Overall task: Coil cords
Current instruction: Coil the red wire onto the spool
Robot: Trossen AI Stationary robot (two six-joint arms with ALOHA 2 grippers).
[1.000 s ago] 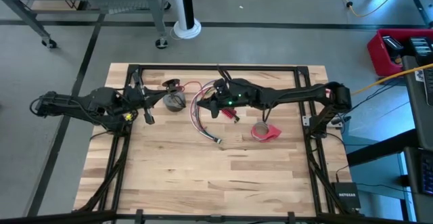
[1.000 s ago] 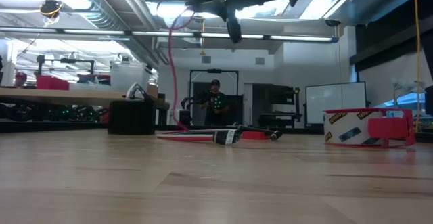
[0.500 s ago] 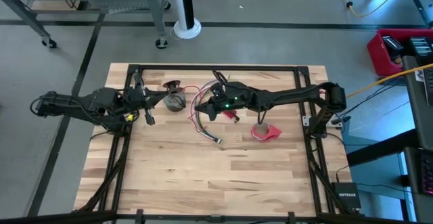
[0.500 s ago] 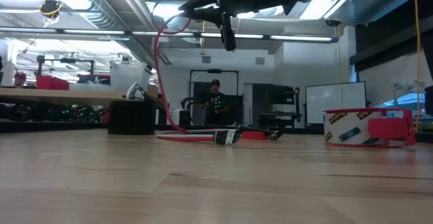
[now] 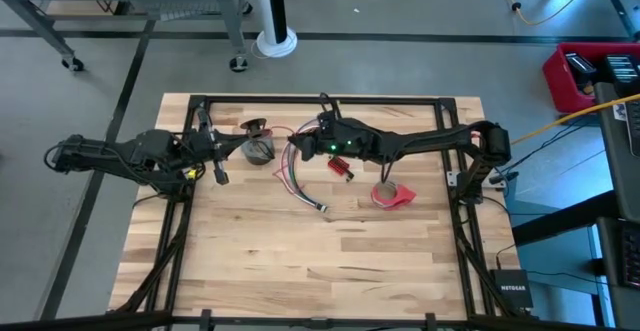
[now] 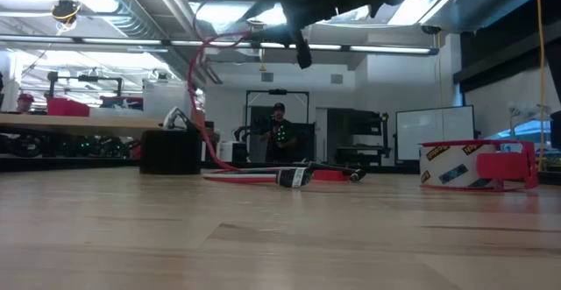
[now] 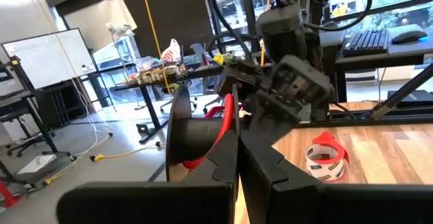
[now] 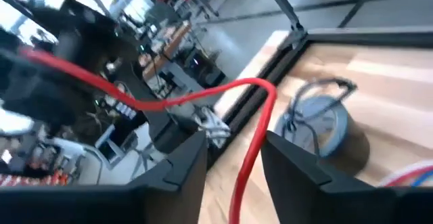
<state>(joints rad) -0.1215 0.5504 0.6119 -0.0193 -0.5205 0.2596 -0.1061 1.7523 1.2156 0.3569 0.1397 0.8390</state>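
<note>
Cord bundle (image 5: 300, 176): your right jaws (image 5: 298, 149), which have been carrying its red loop toward the left jaws (image 5: 222, 161), are opening around it above the tabletop (image 5: 300, 261); plug end trailing below. Left jaws are closed, waiting.

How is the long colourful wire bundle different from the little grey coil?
The wire bundle sprawls loose, one red strand raised to the right gripper; the grey coil is loosely looped, on top of a round roll. The bundle is many-coloured; the coil plain grey. Both are cords.
</note>
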